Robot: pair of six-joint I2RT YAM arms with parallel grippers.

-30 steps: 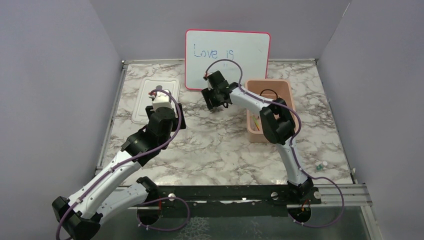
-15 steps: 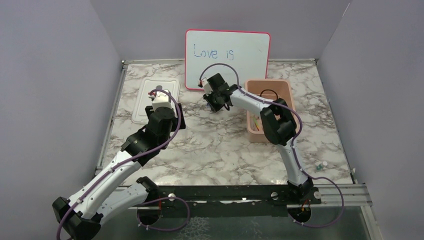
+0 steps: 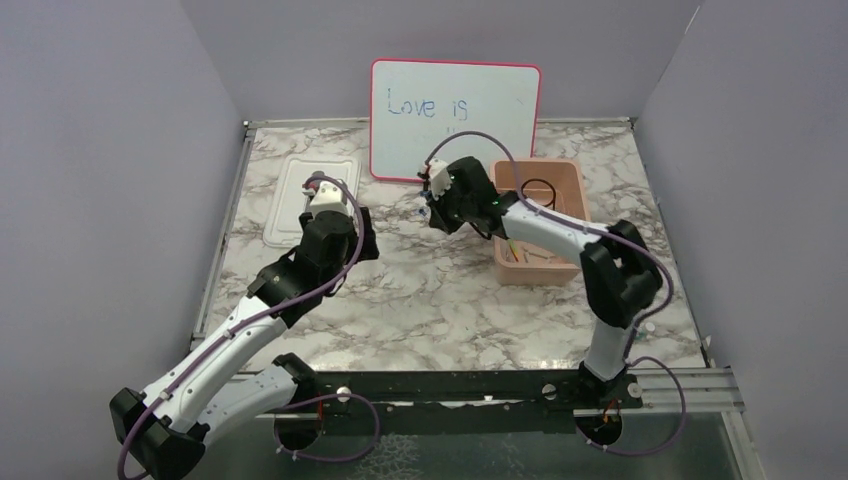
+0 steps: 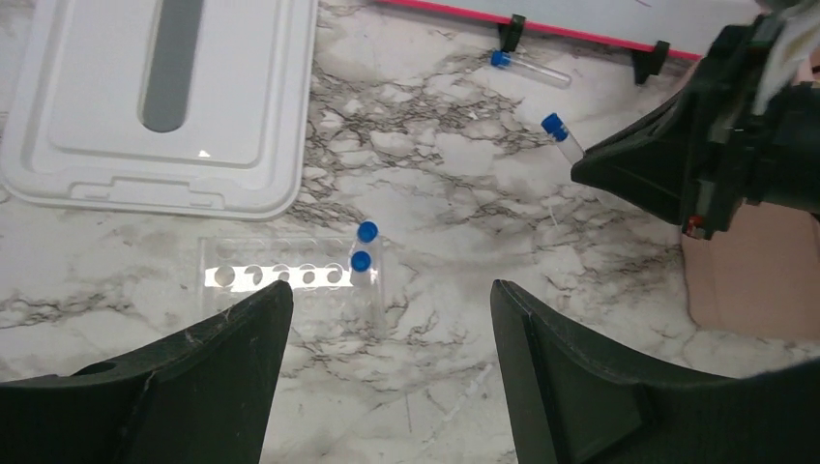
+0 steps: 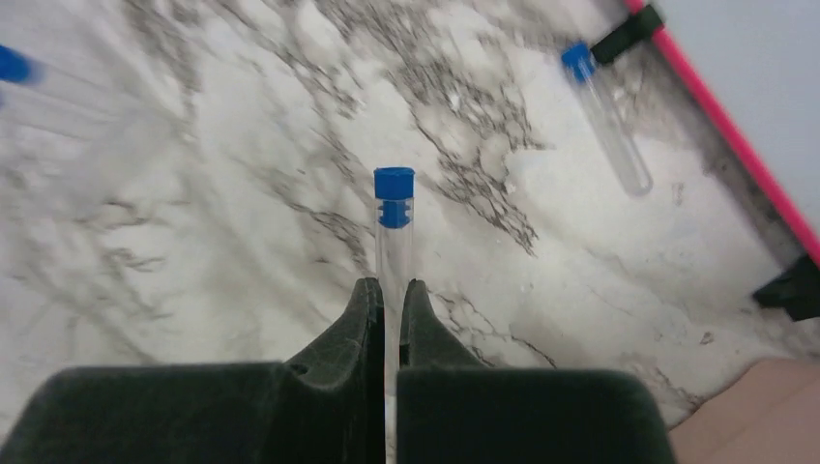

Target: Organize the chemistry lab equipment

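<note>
Within the last second the right gripper [image 5: 392,290] has been closed. Its jaws, wide apart before, are now pressed on a blue-capped tube [image 5: 394,217], which is held by its clear body with the cap pointing away from the wrist. This tube is found just in front of the whiteboard [image 3: 455,100] and beside the pink tub [image 3: 572,170]. It is already lifted from the desk [image 3: 440,290]. The left gripper [image 4: 389,290] is kept open and empty above a clear rack [image 4: 276,275], at the end of which two capped tubes [image 4: 363,253] appear to be set. One more tube [image 5: 609,121] is left lying near the whiteboard. The grasp is judged to be made, so passing the tube to the left gripper is probably the next step.
</note>
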